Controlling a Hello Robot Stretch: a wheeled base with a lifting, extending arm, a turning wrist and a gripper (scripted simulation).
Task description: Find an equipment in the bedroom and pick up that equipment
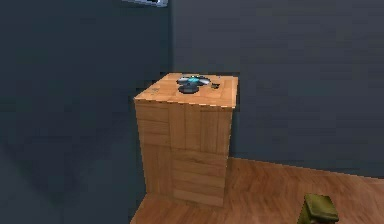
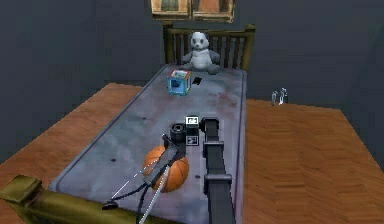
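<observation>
On the bed (image 2: 218,100) — round orange ball (image 2: 175,176)

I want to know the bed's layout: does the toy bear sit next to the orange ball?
No, the toy bear sits against the headboard, far up the bed from the orange ball.

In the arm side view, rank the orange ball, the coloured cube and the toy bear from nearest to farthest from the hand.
1. The orange ball, on the near end of the bed, right by the hand.
2. The coloured cube, farther up the bed, past its middle.
3. The toy bear, sitting at the far end against the headboard.
</observation>
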